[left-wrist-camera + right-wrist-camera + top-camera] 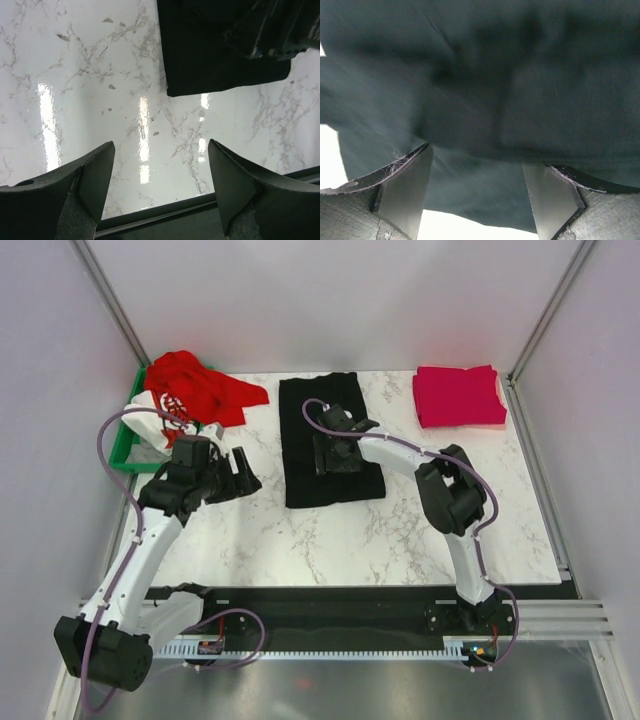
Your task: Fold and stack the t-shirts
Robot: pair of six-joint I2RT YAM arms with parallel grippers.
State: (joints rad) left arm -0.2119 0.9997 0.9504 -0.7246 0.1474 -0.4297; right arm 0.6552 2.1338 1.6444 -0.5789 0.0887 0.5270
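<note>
The black t-shirt [322, 405] lies as a long folded strip in the middle of the table. My right gripper [330, 452] is open low over its near half; in the right wrist view the black cloth [485, 75] fills the frame between my open fingers [402, 192], with nothing gripped. My left gripper [240, 475] is open and empty over bare marble, left of the black shirt [210, 60]. A folded crimson-pink t-shirt [458, 395] lies at the back right. The red t-shirt [195, 385] and the white printed t-shirt [160, 412] hang crumpled over the bin.
The green bin [122, 448] stands at the back left edge. Grey walls enclose the marble table [400, 530] at the back and sides. The right arm's wrist [280, 30] shows above the black shirt in the left wrist view. A black rail [350, 595] runs along the near edge.
</note>
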